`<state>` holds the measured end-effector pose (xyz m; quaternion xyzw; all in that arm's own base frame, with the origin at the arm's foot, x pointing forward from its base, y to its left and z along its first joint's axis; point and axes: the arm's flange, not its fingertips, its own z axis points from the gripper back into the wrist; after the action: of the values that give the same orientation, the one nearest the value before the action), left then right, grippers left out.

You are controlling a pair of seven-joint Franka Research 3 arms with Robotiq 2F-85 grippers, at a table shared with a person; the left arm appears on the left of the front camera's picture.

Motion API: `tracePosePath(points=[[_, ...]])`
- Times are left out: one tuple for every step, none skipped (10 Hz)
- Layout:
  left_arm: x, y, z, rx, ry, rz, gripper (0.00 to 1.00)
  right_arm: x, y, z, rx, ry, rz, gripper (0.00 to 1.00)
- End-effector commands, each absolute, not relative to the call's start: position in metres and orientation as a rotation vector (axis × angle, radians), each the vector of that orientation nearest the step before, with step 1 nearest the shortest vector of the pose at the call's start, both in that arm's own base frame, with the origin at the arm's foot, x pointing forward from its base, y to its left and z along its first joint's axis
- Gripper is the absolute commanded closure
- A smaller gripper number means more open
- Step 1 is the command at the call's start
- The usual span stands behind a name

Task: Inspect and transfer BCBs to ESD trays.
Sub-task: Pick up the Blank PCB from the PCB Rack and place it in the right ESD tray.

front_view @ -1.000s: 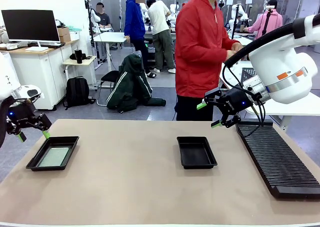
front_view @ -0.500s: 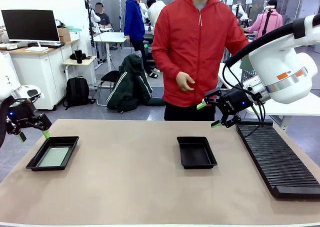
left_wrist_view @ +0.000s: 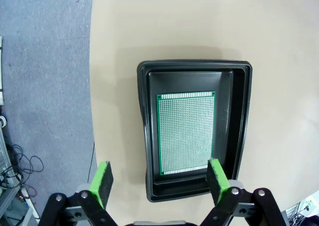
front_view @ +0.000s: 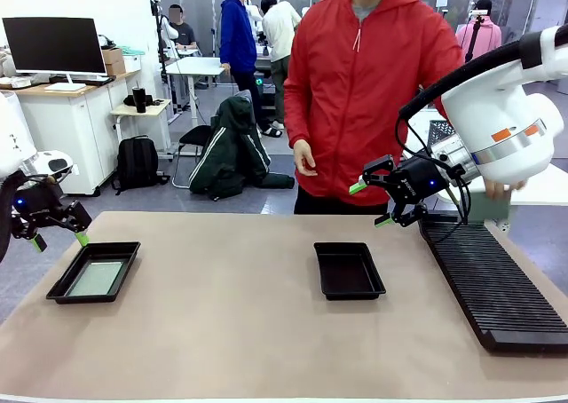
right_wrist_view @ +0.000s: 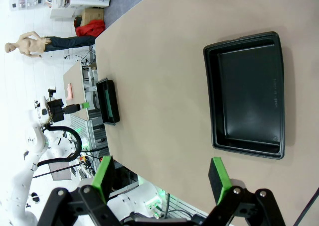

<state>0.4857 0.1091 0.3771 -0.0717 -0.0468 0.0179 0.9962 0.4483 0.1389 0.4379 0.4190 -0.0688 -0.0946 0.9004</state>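
One of the two ESD trays is filled: the tray at the robot's left (left_wrist_view: 194, 65) holds a BCB (left_wrist_view: 185, 134) lying flat on its floor, square to the walls, with its green gridded face up. The other tray (front_view: 348, 274), near the middle of the bench (front_view: 222, 341), is bare inside. I judge the job about half done, with at least one more board to be checked and laid in. The left jaws hover above one short end of the filled tray, spread wider than the board, and grip nothing. That pose suits looking the board over, though that is only my reading. The right jaws are held up off the bench, beyond the empty tray and near the long black ribbed rack (front_view: 493, 283). They are likewise wide open and empty. From the front, the rack's slots look empty. A person in a red jacket (front_view: 373, 83) stands at the far side with one hand (front_view: 304, 159) hanging free. The other hand (front_view: 502, 187) is at a pale grey-green flat piece (front_view: 486, 208), largely hidden behind the right arm. It may be the next board, but I cannot be sure. What remains, by my reckoning, is getting a board into the middle tray.
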Motion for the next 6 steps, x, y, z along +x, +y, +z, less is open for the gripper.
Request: tracePosePath(points=[[0.4859,0.1106,0.3747,-0.145,-0.1,0.035,0.0,0.4485,0.1389,0.4387,0.865,-0.141,-0.196,0.0],[0.4859,0.1106,0.3747,-0.145,-0.1,0.035,0.0,0.4485,0.1389,0.4387,0.865,-0.141,-0.196,0.0],[0.4859,0.1106,0.3747,-0.145,-0.1,0.035,0.0,0.4485,0.1389,0.4387,0.865,-0.141,-0.196,0.0],[0.4859,0.1106,0.3747,-0.145,-0.1,0.035,0.0,0.4485,0.1389,0.4387,0.865,-0.141,-0.196,0.0],[0.4859,0.1106,0.3747,-0.145,-0.1,0.035,0.0,0.4485,0.1389,0.4387,0.865,-0.141,-0.196,0.0],[0.4859,0.1106,0.3747,-0.145,-0.1,0.035,0.0,0.4485,0.1389,0.4387,0.865,-0.141,-0.196,0.0]])
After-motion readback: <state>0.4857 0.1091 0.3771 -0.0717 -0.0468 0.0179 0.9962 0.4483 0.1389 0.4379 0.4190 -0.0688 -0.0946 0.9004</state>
